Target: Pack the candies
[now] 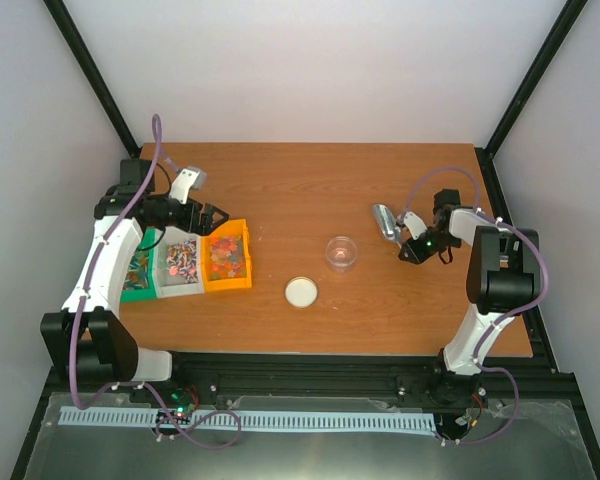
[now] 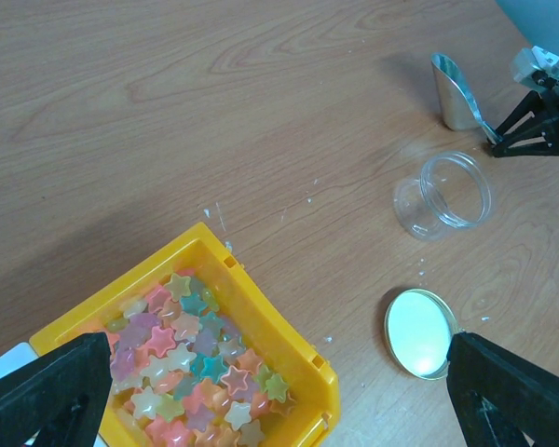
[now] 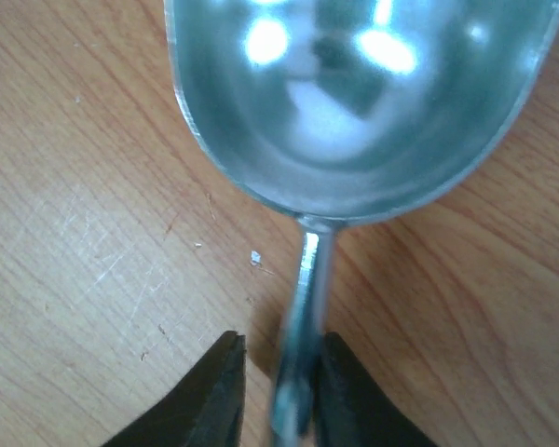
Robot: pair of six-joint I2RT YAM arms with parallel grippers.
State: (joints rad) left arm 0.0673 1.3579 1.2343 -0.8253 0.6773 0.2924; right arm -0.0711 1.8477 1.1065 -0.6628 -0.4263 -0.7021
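Note:
The candies, small star-shaped pieces in mixed pastel colours, fill the yellow bin; they show close up in the left wrist view. More mixed candies lie in the white bin. My left gripper hovers over the yellow bin's far edge, open wide and empty. My right gripper has the silver scoop's thin handle between its jaws. The handle lies against the right jaw, with a gap on the left. The scoop bowl is empty.
A green bin stands left of the white one. A clear empty cup lies mid-table, also in the left wrist view. A round white lid lies nearer, right of the yellow bin.

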